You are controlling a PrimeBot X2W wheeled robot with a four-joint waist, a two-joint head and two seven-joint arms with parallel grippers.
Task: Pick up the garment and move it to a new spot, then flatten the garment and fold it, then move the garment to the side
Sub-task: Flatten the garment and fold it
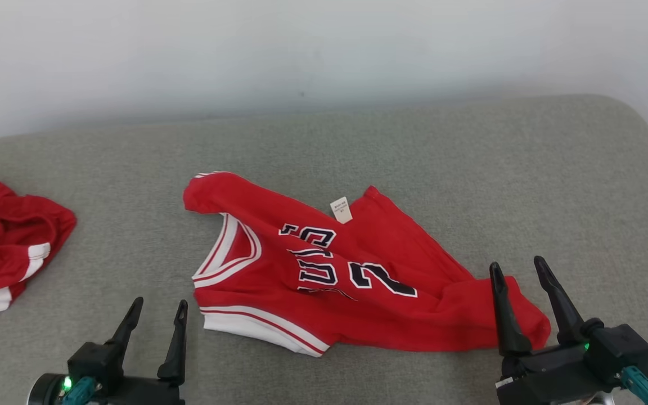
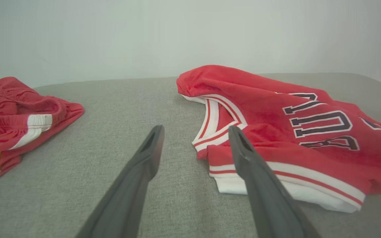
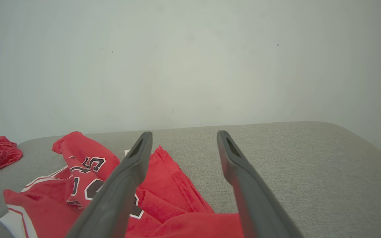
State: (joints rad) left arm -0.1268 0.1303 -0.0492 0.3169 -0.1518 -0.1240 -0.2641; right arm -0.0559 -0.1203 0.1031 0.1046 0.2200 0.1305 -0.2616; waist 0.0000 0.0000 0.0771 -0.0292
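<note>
Jersey [image 1: 324,275] is lying crumpled in the middle of the cushion [image 1: 442,163]. Both the left gripper [image 1: 158,306] and right gripper [image 1: 518,265] are hovering spread apart, empty. Flattening is seemingly beginning, calling for pinching opposite edges and pulling outward.

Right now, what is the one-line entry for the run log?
jersey: crumpled on cushion | left gripper: open, left of jersey | right gripper: open, at jersey's right end | red shorts: far left
</note>
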